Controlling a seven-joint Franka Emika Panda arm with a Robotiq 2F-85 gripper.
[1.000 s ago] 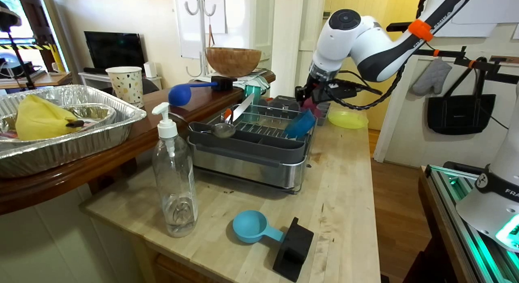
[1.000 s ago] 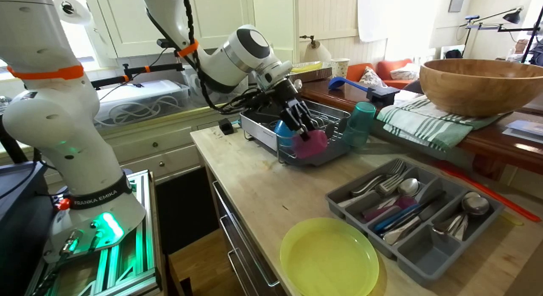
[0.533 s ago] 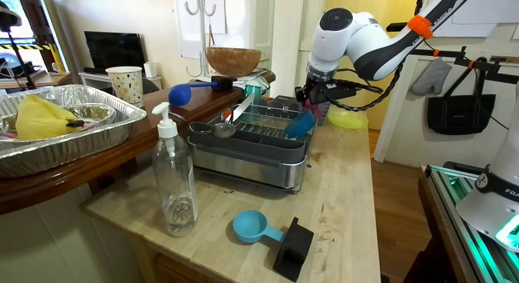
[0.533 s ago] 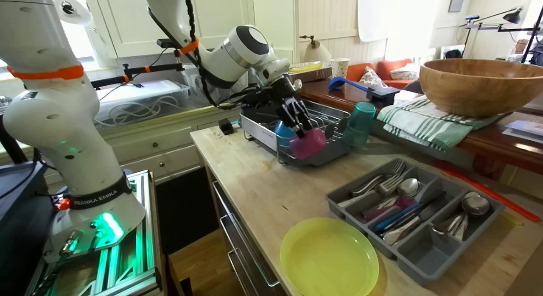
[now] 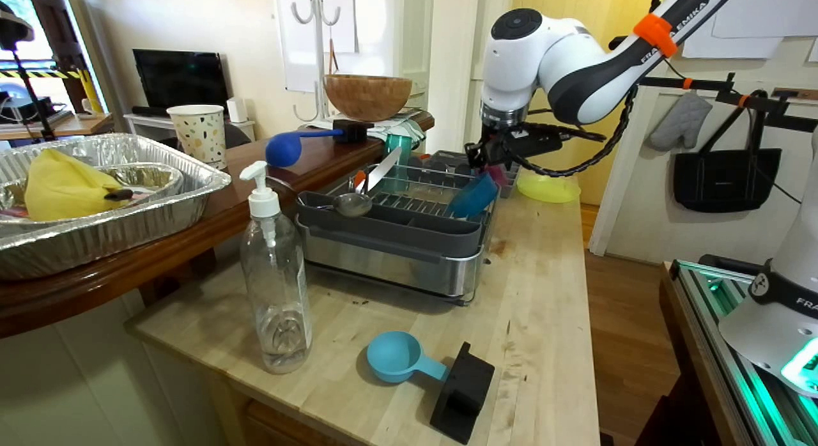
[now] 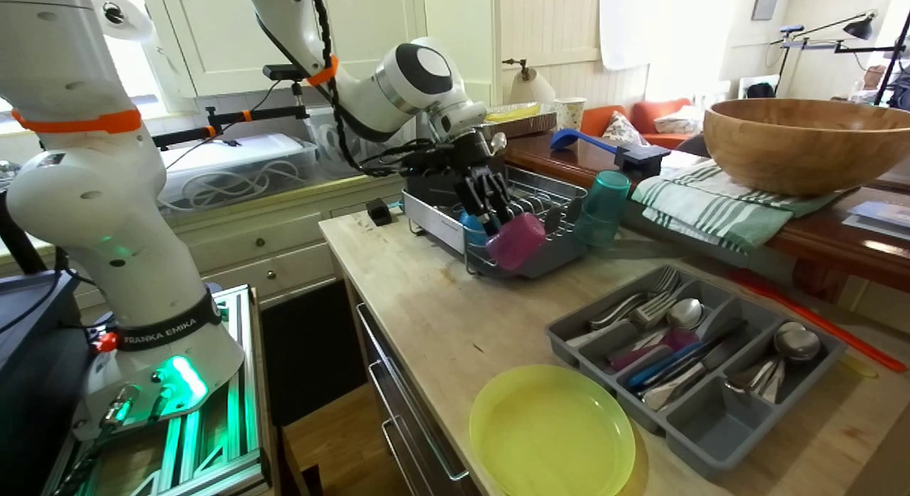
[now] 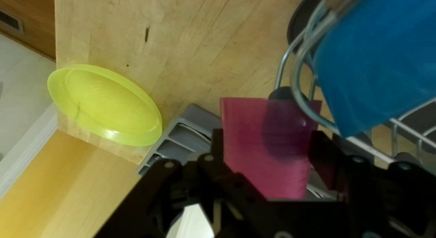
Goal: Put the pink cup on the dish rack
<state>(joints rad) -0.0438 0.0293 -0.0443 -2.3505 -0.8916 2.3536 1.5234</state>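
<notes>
Cream cabinets (image 6: 384, 27) rise beyond a pale wooden worktop (image 6: 441, 304), above which my claw (image 7: 267, 142) grips the pink cup (image 6: 516, 241), 2 black fingers (image 7: 325, 152) pressed to opposite sides. I hold the cup tilted at the end of the grey and silver dish rack (image 6: 435, 222); from these angles I cannot tell whether cup and rack touch. Just beside it, a blue item (image 7: 378, 57) leans in the rack, while a teal tumbler (image 6: 603, 208) stands at the rack's edge in both exterior views. Farther along my worktop, a yellow-green plate (image 6: 551, 432) lies next to a grey cutlery tray (image 6: 725, 419), with a red utensil (image 6: 817, 320) stretched along the tray's other side. Past the rack's opposite end, in an exterior view, a clear pump bottle (image 5: 278, 299) stands upright near a light blue scoop (image 5: 396, 356), its handle meeting a black block (image 5: 465, 395). On a raised reddish-brown counter (image 5: 332, 161), a foil tray (image 5: 96, 235), a speckled cup (image 5: 198, 136) and a blue ladle (image 5: 284, 150) sit in line with a wooden bowl (image 6: 803, 148) on a striped towel (image 6: 718, 205). In the background, a dark screen (image 5: 181, 80) stands across the room while a grey oven mitt (image 5: 680, 120) and a black bag (image 5: 727, 177) hang side by side.
</notes>
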